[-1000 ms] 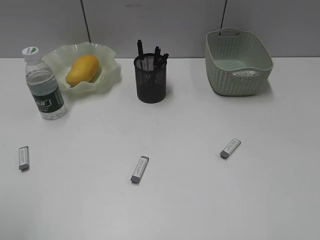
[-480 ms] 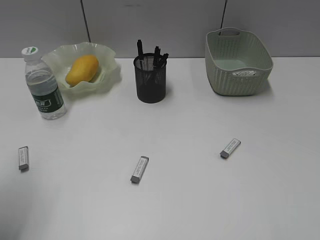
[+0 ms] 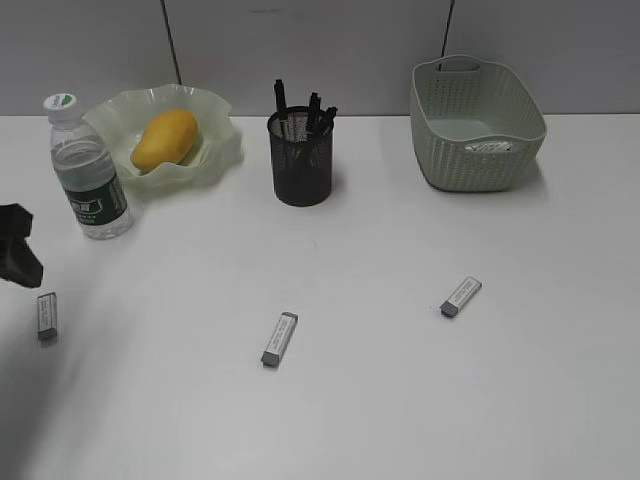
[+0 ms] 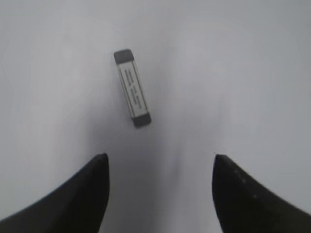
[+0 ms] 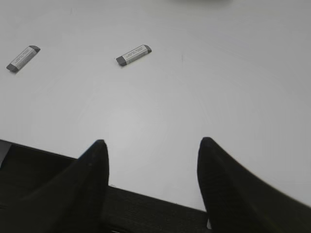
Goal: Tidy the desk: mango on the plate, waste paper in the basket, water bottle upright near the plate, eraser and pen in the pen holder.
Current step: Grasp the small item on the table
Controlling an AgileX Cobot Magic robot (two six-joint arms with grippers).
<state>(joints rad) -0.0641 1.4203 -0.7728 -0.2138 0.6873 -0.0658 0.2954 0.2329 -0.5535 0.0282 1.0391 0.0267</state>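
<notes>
The mango (image 3: 165, 139) lies on the green plate (image 3: 215, 150). The water bottle (image 3: 90, 170) stands upright left of the plate. The black pen holder (image 3: 301, 158) holds several pens. The waste paper (image 3: 490, 147) lies inside the basket (image 3: 475, 125). Three grey-and-white erasers lie on the desk (image 3: 380, 240): left (image 3: 47, 315), middle (image 3: 280, 338) and right (image 3: 460, 296). My left gripper (image 3: 18, 258) is at the left edge, just above the left eraser, which shows ahead of its open, empty jaws (image 4: 159, 160) in the left wrist view (image 4: 132, 88). My right gripper (image 5: 152, 143) is open and empty.
The right wrist view shows two erasers (image 5: 133, 55) (image 5: 23, 58) on the desk far ahead of the jaws, and the desk's dark front edge (image 5: 146, 208) under them. A grey wall (image 3: 320, 50) runs behind the desk.
My left gripper has come into the exterior view at the left edge, above the left eraser. Nothing on the desk has moved.
</notes>
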